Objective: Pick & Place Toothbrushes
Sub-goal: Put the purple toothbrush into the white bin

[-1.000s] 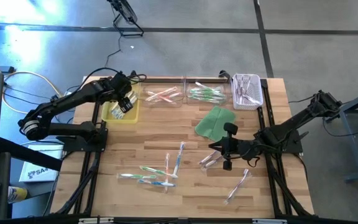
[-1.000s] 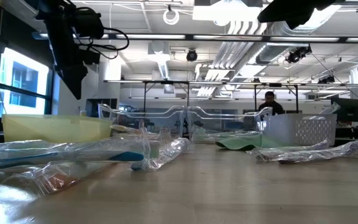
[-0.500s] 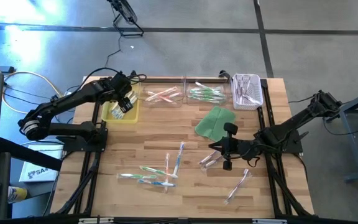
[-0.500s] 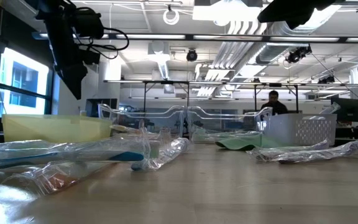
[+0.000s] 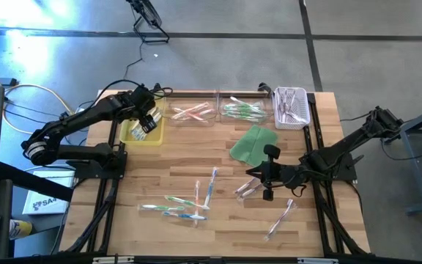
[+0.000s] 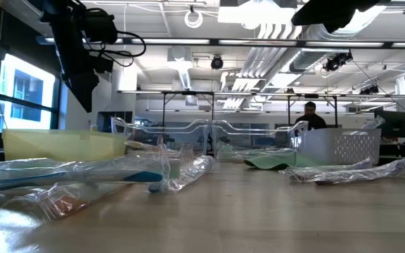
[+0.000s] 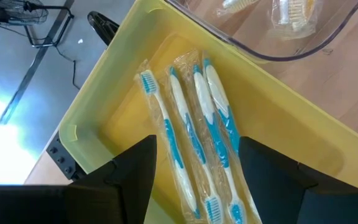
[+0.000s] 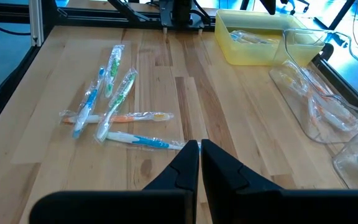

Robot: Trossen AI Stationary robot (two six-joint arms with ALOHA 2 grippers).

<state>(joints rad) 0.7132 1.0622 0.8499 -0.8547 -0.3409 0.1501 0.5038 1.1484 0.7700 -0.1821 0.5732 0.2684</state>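
Four wrapped toothbrushes with blue parts (image 7: 194, 134) are counted lying side by side in the shallow yellow plastic tray (image 7: 98, 99) at the far left of the wooden table (image 5: 196, 165); above them the left gripper (image 5: 146, 121) is held with its fingers partly open and nothing between them. Two clear plastic trays are seen beside it: one (image 5: 193, 112) with pinkish toothbrushes, the next (image 5: 244, 111) with green ones, the exact number in each being hard to make out through the glossy wrappers. A white slotted basket (image 5: 291, 107) at the far right corner holds darker brushes, also uncountable. One flat green cloth (image 5: 253, 144) lies near the middle. About five loose toothbrushes (image 5: 185, 202) are scattered at the near left, one or two (image 5: 249, 188) lie partly hidden by the right gripper (image 5: 257, 174), and one more (image 5: 281, 217) lies at the near right. The right gripper is closed, its fingers pressed together with nothing visibly held. A person (image 6: 309, 117) is partly hidden behind equipment in the room.
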